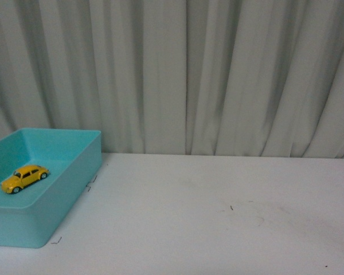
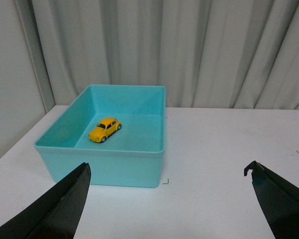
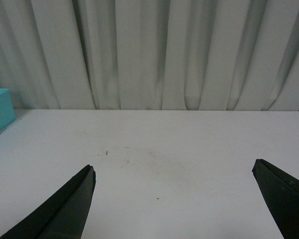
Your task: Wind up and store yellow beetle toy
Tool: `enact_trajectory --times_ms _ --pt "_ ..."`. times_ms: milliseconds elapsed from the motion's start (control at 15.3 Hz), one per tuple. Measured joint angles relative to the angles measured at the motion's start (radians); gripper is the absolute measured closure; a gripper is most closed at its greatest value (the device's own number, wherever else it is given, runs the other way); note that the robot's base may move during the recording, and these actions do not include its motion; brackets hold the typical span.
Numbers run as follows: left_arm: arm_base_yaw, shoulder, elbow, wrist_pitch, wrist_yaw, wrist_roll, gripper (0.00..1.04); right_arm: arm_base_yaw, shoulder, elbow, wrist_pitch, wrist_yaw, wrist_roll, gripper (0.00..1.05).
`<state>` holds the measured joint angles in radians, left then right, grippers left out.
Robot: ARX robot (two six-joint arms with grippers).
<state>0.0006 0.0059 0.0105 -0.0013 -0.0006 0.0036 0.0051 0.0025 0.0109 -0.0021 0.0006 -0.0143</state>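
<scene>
The small glossy yellow beetle toy car [image 2: 105,129] rests on its wheels inside the open turquoise plastic bin [image 2: 107,165], at the left of the white counter [image 1: 218,217]. Its long axis runs diagonally across the bin floor. The left tool [image 2: 167,199], spread wide and empty, faces the bin and is judged nearer; the right tool [image 3: 174,199], equally spread, faces bare counter

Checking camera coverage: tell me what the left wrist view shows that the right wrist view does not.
Only the left wrist view shows the yellow beetle toy, sitting inside the teal bin, plus the open left tool. Only the right wrist view shows the open right tool over bare table with faint scuff marks. Both share the white table, the grey curtain and some of the bin.
</scene>
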Motion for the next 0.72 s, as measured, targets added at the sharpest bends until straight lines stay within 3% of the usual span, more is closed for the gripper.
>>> enact_trajectory --times_ms 720 --pt "0.000 0.000 0.000 -0.003 0.002 0.000 0.07 0.000 0.000 0.000 -0.002 0.000 0.000 0.06"
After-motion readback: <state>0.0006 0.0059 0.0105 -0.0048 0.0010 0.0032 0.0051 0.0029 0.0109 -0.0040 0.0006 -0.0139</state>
